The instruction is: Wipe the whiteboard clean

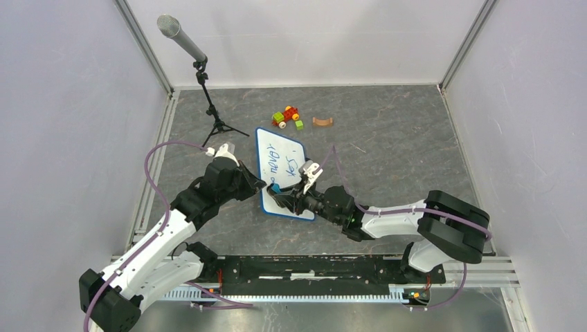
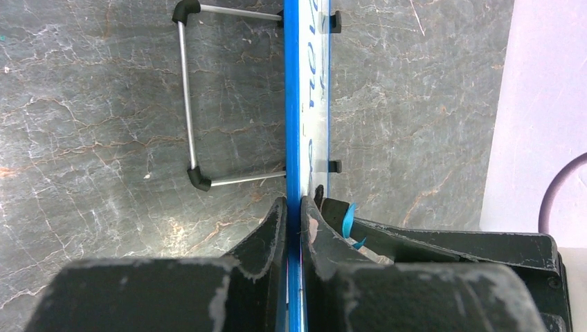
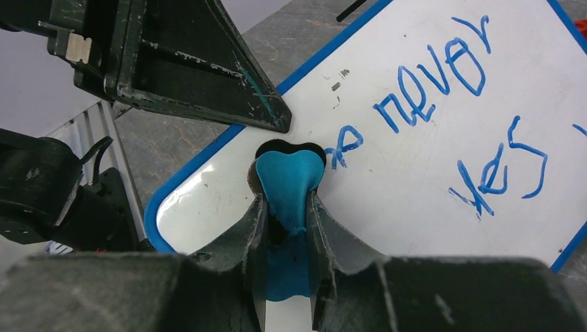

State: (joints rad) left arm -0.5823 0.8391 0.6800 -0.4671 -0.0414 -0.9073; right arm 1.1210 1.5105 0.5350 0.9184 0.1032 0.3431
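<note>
Starting with the surface (image 1: 387,138), you have the whiteboard (image 1: 285,140) near its middle. Its long axis runs near to far and its near end lies between your two arms. Your left arm (image 1: 208,197) comes in from the left, and its jaws are clenched on the board's blue rim at the near-left edge, holding it steady. Your right arm (image 1: 387,218) reaches in from the right. Its jaws are clamped on a blue eraser (image 3: 289,176), whose tip seems to meet the white face close to the near-left corner, just beside the left jaws. The blue writing (image 3: 443,90) lies beyond the eraser, toward the far end along that long axis. By my judgement the wiping falls to your right arm, pushed away toward the far end. The toy blocks (image 1: 287,116) sit past the far edge, off that path.
</note>
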